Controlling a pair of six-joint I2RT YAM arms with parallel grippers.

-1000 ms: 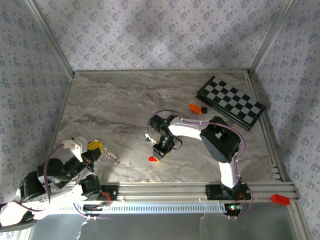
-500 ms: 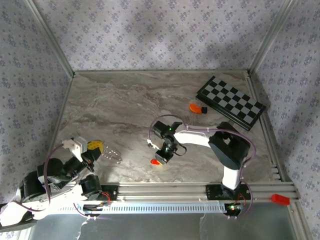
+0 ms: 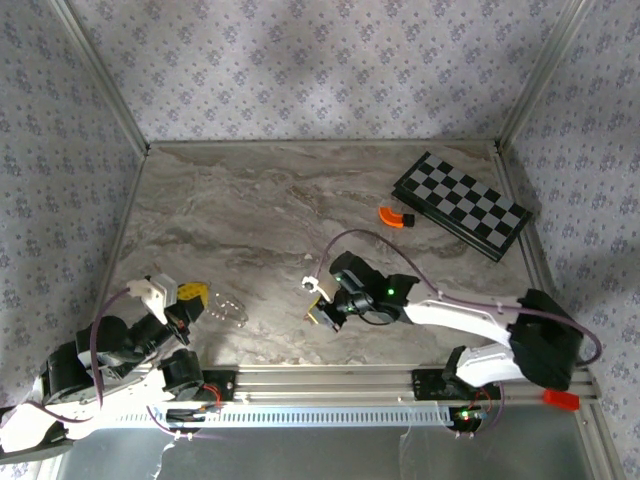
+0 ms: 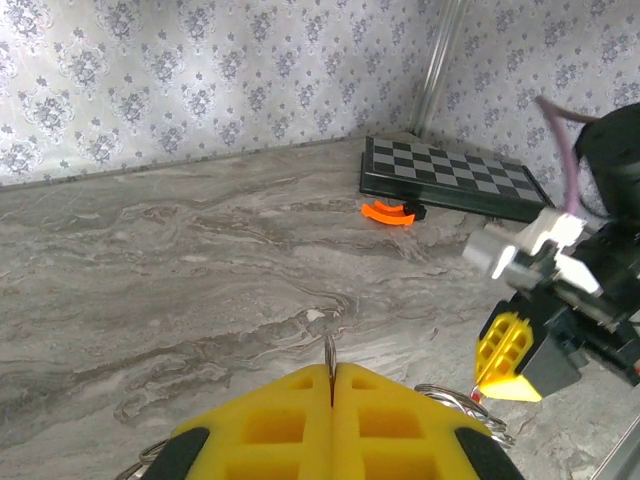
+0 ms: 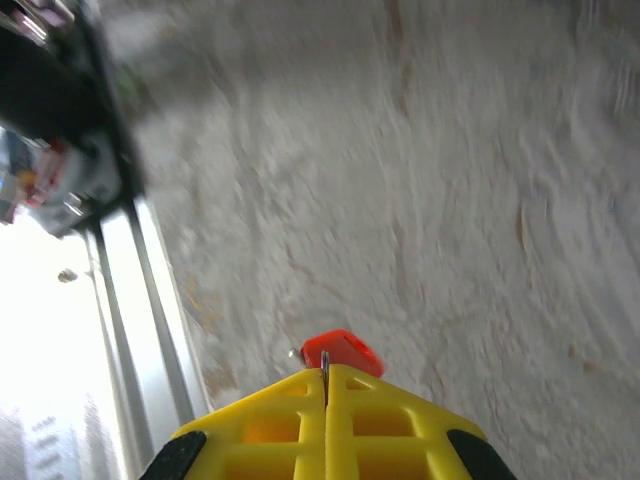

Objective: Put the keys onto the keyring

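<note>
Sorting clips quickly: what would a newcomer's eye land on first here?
The yellow right fingers pinch a red-headed key over the marble table, near the front rail. At front left, the left fingers clamp the keyring. A chequered board lies at the far right, with an orange piece beside it.

Matt marble-look tabletop (image 3: 250, 220), shiny metal keyring (image 3: 228, 309), glossy red plastic-headed key (image 5: 340, 352), matt yellow plastic fingers (image 5: 400, 425)

floral walls (image 3: 300, 60) — grey marble tabletop (image 3: 250, 220)
</note>
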